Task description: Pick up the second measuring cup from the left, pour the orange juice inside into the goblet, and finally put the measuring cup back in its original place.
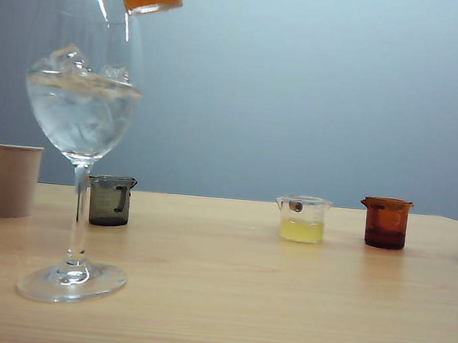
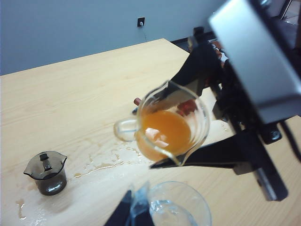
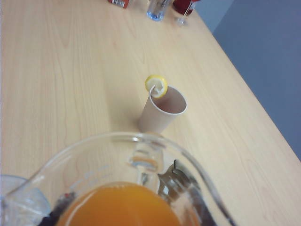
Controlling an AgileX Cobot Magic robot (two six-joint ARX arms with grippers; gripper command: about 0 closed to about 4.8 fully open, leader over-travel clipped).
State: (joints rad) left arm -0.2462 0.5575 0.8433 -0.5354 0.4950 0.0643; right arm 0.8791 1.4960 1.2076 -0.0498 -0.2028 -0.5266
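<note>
Goblet nearest camera: tall clear glass, round bowl, thin stem, flat round foot, ice and clear liquid inside. Right gripper up above its rim, black fingers pinching measuring cup, small clear beaker with wavy flared rim, tipped, lip toward goblet. Orange juice opaque, bright, sitting inside. Left gripper only dark tips showing by goblet bowl, pressed shut on nothing. Wet splashes on pale wood table. Smoky grey cup, yellow-liquid cup, amber cup in row behind. Beige paper cup with lemon slice, far left.
</note>
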